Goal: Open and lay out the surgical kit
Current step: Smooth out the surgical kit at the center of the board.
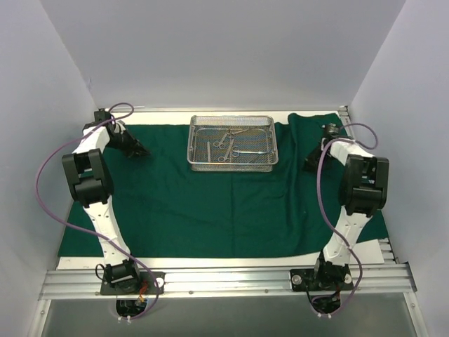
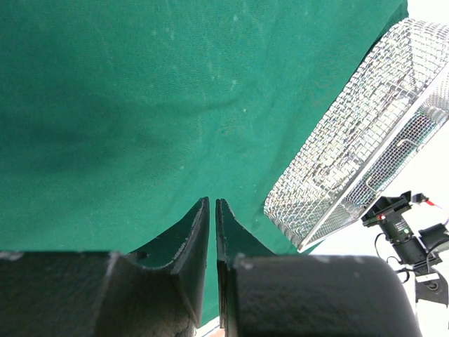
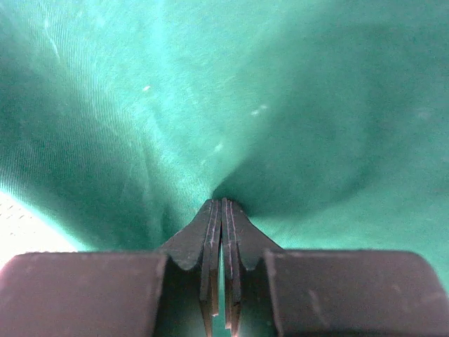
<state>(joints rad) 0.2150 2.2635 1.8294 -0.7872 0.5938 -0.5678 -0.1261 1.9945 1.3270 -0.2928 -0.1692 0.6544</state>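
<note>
The dark green cloth (image 1: 210,210) lies spread over most of the table. At its back middle stands the silver wire-mesh tray (image 1: 233,168) with several steel ring-handled instruments (image 1: 228,144) inside. My left gripper (image 1: 142,152) hovers with its tips above the cloth (image 2: 140,105), left of the tray (image 2: 351,147). Its jaws (image 2: 212,200) keep only a thin slit, and no cloth is pinched there. My right gripper (image 1: 309,168) is to the right of the tray. It (image 3: 222,200) is shut on the cloth (image 3: 316,105), which rises in a small tent at the tips.
White walls close in the left, back and right sides. At the back right the cloth lies bunched in a fold (image 1: 309,123). An aluminium rail (image 1: 224,281) with both arm bases runs along the front edge. Purple cables (image 1: 42,168) loop beside each arm.
</note>
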